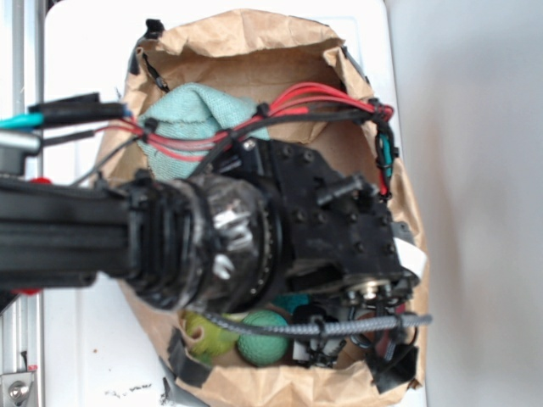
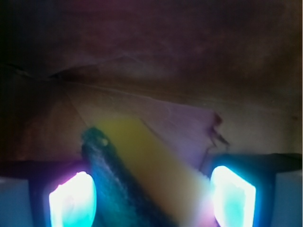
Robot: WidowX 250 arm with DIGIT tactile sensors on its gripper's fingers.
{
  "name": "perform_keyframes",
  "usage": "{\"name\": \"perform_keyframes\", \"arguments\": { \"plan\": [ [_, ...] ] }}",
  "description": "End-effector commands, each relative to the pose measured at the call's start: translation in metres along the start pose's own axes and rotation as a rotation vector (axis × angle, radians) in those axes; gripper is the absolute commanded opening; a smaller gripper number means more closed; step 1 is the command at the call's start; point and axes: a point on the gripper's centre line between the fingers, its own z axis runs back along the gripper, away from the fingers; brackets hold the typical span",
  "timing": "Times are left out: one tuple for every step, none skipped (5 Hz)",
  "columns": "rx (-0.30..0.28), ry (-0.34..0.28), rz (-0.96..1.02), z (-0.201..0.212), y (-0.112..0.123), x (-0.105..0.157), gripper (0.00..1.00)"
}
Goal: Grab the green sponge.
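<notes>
Green sponge [image 2: 142,175]: dark green over yellow; teal cloth [image 1: 182,119]; brown paper bag [image 1: 254,38].

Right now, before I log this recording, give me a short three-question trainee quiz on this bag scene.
1. True or false: in the wrist view, the wedge-shaped green and yellow sponge lies between the two glowing fingertips.
2. What holds all the objects? A) brown paper bag B) metal tray C) plastic bin
3. In the exterior view, what lies at the bag's far end, partly under the red and black cables?

Key: 1 true. 2 A. 3 the light teal cloth.
</notes>
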Motion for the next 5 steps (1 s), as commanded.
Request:
{"name": "perform_keyframes", "arguments": {
  "plan": [
    [0.066,-0.039,-0.012,-0.006,0.002,0.019,0.0],
    [0.084,-0.043,-0.006,-0.007,0.008,0.018,0.0],
    [0.068,-0.06,0.018,0.018,0.021,0.02,0.0],
    [0.084,-0.103,0.052,0.057,0.033,0.017,0.0],
    [0.088,-0.121,0.118,0.098,0.054,0.001,0.0]
  ]
}}
